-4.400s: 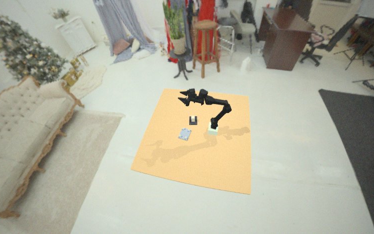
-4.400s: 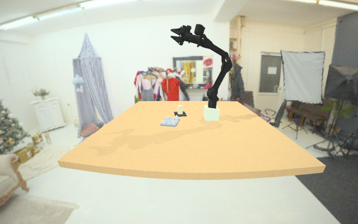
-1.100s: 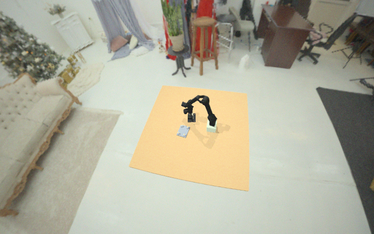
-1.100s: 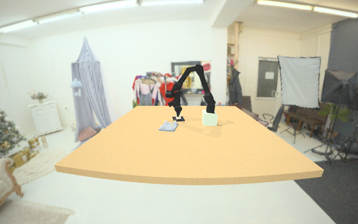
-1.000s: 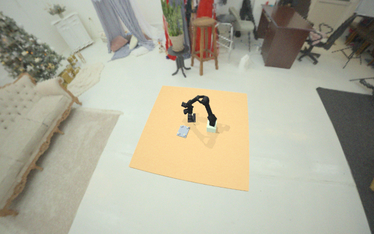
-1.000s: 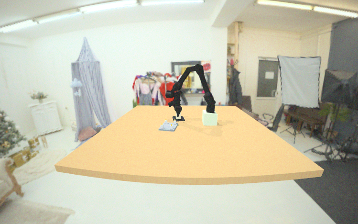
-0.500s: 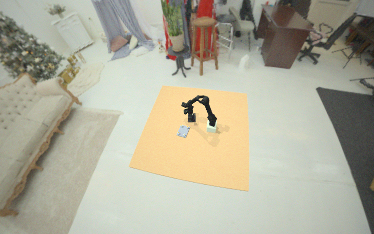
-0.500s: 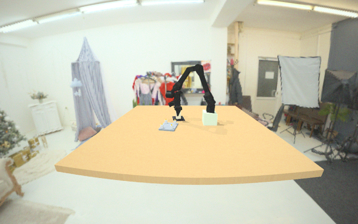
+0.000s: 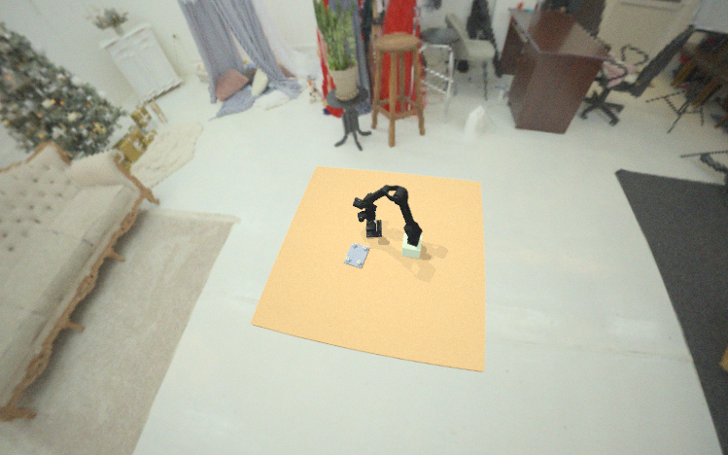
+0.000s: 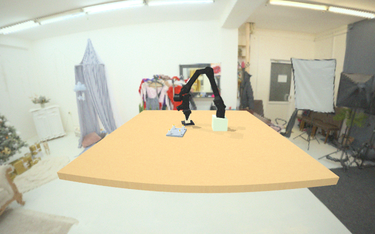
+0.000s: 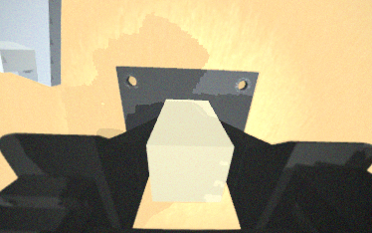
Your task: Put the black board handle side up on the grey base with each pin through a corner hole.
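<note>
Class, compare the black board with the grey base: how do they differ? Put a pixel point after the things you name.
The black board (image 9: 378, 233) (image 10: 192, 124) (image 11: 188, 80) is dark, while the grey base (image 9: 357, 256) (image 10: 176, 134) (image 11: 14, 15) is pale blue-grey. The board has corner holes and one cream handle; the base has four gold-pinned posts. The gripper grips the board's handle, while the base stands ungripped. Both are flat plates.
</note>
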`<state>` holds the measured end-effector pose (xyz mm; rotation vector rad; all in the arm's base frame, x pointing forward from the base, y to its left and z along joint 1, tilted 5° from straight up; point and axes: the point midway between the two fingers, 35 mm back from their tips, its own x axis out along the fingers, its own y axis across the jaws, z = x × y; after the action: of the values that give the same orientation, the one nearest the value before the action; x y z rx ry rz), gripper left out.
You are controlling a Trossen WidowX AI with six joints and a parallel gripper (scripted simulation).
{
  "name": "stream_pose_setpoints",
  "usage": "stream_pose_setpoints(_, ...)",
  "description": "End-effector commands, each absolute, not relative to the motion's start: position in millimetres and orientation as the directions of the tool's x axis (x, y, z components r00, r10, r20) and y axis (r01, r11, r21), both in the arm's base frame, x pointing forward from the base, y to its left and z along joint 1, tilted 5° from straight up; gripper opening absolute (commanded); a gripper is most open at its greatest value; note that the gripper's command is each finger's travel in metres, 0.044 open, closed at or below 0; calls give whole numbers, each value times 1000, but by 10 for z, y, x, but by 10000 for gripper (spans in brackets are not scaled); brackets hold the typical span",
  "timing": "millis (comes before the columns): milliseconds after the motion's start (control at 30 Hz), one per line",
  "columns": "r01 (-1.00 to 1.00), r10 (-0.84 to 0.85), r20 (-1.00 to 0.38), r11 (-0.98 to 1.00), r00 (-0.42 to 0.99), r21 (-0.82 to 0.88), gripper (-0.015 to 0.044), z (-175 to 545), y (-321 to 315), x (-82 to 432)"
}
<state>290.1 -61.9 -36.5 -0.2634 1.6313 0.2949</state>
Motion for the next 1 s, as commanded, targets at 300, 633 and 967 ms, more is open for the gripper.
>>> stream_pose_setpoints(300, -345, 0, -999, 938, -53, 18, 0, 24, -642, 3005)
stream_pose_setpoints(633, -343, 1, -999, 939, -51, 19, 0, 274, -643, 3006)
stream_pose_setpoints(967, -341, 2, -999, 940, -50, 19, 0, 411, -642, 2997)
